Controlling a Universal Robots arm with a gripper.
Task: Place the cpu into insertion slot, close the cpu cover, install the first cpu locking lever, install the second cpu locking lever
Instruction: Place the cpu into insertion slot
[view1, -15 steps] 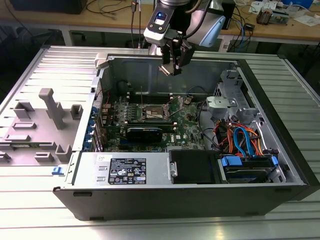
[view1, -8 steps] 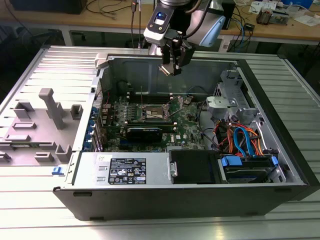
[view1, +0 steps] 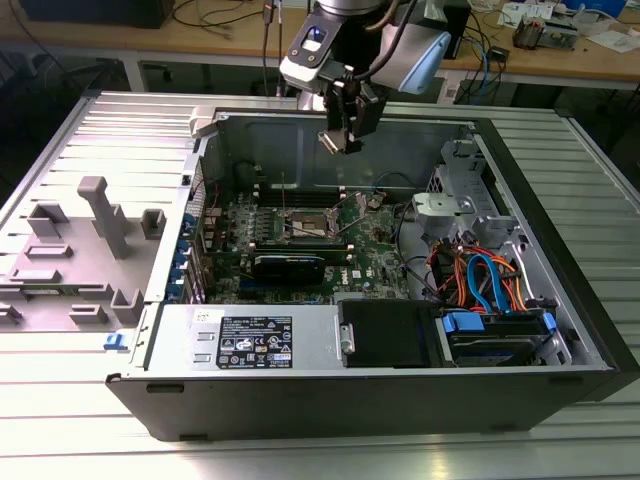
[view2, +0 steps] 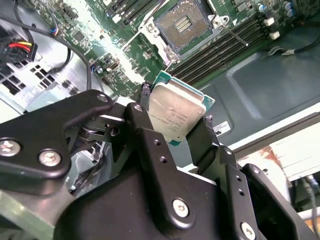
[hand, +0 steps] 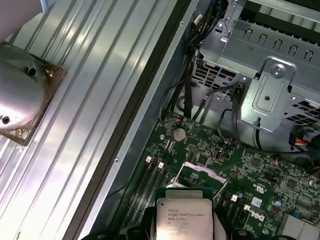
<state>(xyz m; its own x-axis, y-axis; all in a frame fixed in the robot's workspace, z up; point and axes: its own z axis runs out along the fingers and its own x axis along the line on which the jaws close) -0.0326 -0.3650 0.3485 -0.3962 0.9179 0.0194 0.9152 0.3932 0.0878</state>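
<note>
My gripper (view1: 339, 140) hangs above the open computer case, shut on the cpu (view1: 329, 142). The cpu (view2: 175, 107) is a small square chip with a dull silver top and a green edge, pinched on two opposite sides by the black fingers (view2: 144, 107). It also shows as the cpu (hand: 184, 217) between the finger tips. Well below it on the green board lies the insertion slot (view2: 186, 22), its dark centre bare inside a silver rim. From outside, the insertion slot (view1: 305, 225) sits mid-board. The cpu cover (hand: 201, 170) looks lifted off the slot.
Long black memory slots (view2: 225, 47) flank the socket. A silver drive cage (view1: 455, 205) and orange and blue cables (view1: 480, 275) fill the case on the exterior view's right. The power supply (view1: 250, 335) lies along the near wall. A grey fixture (view1: 100, 215) stands outside the case.
</note>
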